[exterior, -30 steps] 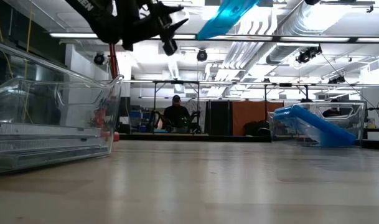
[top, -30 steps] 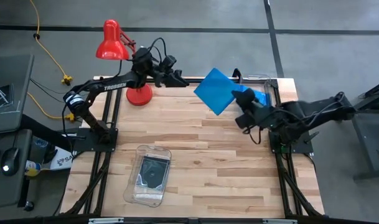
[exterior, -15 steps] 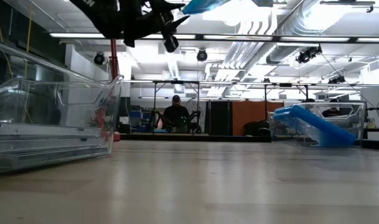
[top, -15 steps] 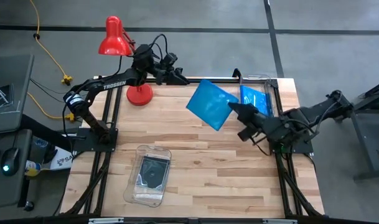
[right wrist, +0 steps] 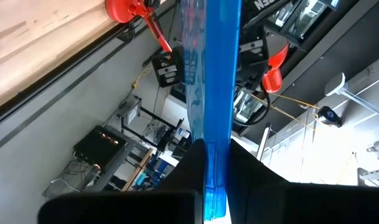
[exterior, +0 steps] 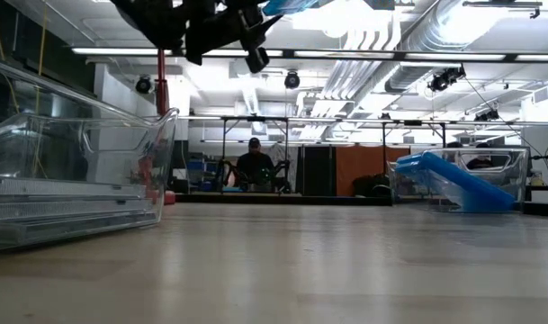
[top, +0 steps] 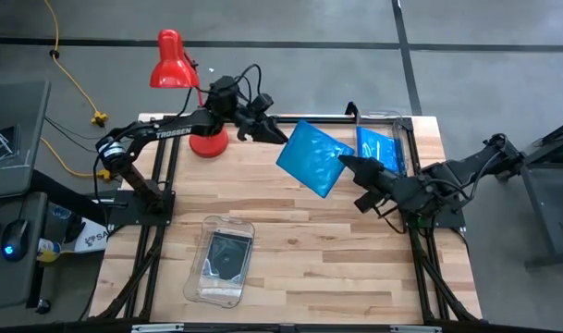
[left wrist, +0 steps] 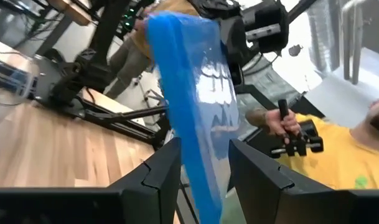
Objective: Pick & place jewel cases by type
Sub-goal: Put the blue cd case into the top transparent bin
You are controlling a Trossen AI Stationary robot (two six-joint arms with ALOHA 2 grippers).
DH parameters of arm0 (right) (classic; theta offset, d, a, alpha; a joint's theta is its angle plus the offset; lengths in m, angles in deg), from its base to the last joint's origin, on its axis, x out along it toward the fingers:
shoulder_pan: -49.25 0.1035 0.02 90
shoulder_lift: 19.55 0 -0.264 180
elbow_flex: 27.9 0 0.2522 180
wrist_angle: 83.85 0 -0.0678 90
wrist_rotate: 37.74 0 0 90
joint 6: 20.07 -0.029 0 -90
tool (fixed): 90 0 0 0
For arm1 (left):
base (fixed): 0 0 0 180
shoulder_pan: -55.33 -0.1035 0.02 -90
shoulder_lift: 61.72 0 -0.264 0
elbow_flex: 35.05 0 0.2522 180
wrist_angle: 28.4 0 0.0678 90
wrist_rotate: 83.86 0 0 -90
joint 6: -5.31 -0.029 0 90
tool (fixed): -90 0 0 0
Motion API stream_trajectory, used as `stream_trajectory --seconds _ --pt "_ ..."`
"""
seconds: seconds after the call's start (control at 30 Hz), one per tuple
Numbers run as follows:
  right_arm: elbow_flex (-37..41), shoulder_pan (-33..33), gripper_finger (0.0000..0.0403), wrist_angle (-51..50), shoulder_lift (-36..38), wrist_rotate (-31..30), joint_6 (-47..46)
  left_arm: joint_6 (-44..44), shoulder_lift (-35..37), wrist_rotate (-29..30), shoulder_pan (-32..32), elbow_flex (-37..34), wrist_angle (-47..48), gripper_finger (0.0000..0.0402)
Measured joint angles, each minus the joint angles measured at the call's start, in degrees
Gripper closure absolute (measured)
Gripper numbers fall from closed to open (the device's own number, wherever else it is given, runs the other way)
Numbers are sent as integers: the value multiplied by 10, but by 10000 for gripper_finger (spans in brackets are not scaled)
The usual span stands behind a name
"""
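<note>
Right gripper (top: 344,163) is clamped on one corner of a blue jewel case (top: 311,155), which I hold raised above the tabletop (top: 290,231) toward its far right area. In the right wrist view the case (right wrist: 209,74) runs edge-on from between my closed fingers (right wrist: 189,165). Left gripper (top: 283,137) sits at the opposite, far edge of the same case; in the left wrist view the blue case (left wrist: 198,124) passes between its two fingers (left wrist: 161,171), which stand narrowly apart on either side of it. I cannot tell whether those fingers are pressing the case.

Nearest to me, by the near edge left of centre, a clear bin (top: 220,260) holds a dark jewel case (top: 227,253). At the far right corner a second clear bin (top: 403,139) holds another blue jewel case (top: 377,150); in the low view this case (exterior: 458,184) leans tilted inside the bin (exterior: 516,180). A red desk lamp (top: 175,65) stands at the far left edge. In the left wrist view a person in a yellow shirt (left wrist: 338,155) is visible beyond the table, one hand (left wrist: 277,121) on a dark handle.
</note>
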Motion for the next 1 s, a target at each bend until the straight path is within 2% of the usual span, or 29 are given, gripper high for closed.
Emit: stream_trajectory --seconds 0.37,0.73,1.0 --pt "0 13 392 29 0 0 13 -5 0 36 23 0 -1 269" --pt "0 14 392 29 0 0 0 -8 0 32 61 0 8 269" --pt "0 14 392 29 0 -5 -15 -20 0 60 72 0 8 273"
